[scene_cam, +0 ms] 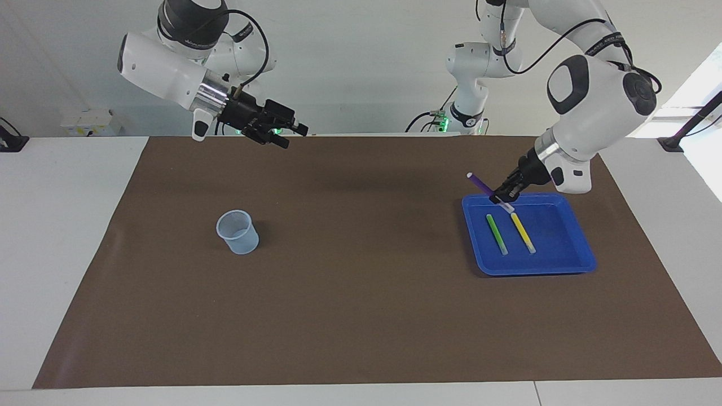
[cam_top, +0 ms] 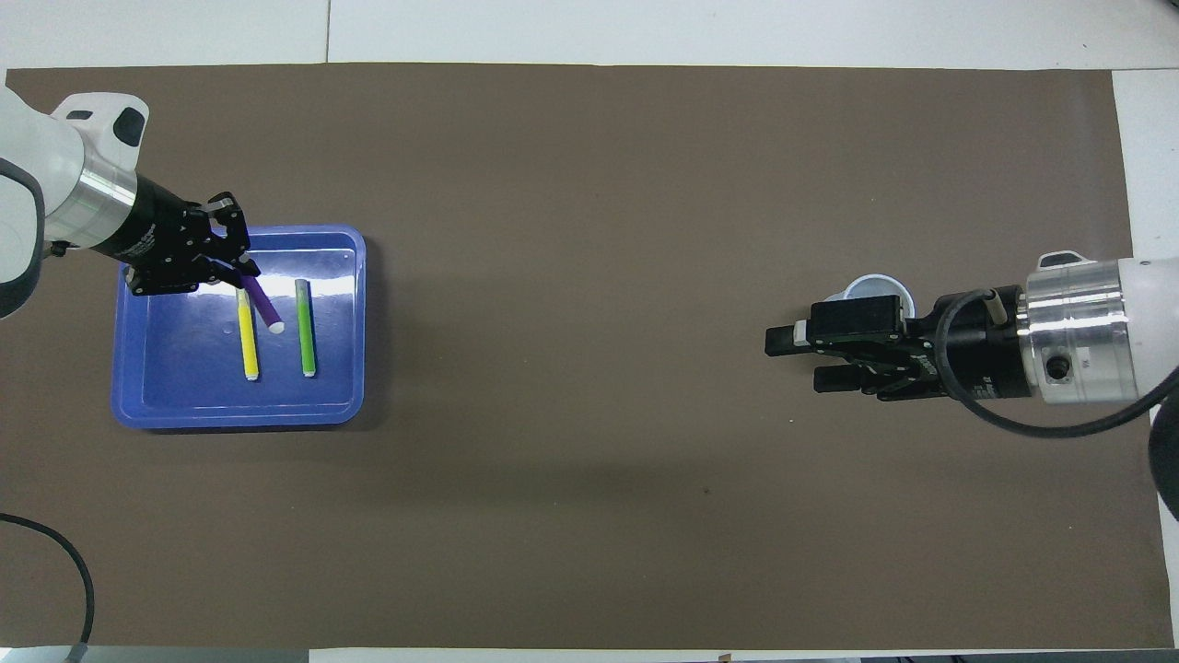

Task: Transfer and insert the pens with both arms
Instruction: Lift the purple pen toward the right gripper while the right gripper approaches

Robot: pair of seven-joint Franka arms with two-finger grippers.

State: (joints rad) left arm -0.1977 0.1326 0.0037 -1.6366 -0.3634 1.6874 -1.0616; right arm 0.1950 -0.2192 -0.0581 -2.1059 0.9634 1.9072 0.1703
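A pale translucent cup (scene_cam: 237,231) stands on the brown mat (scene_cam: 361,316) toward the right arm's end, where the right gripper (scene_cam: 280,137) waits in the air, fingers parted and empty. The left gripper (scene_cam: 503,195) clamps the purple pen (scene_cam: 480,184) over the blue tray's (scene_cam: 564,265) rim, tilted, its white-tipped end raised. The green pen (scene_cam: 496,234) and yellow pen (scene_cam: 523,232) lie side by side in the tray, roughly parallel.
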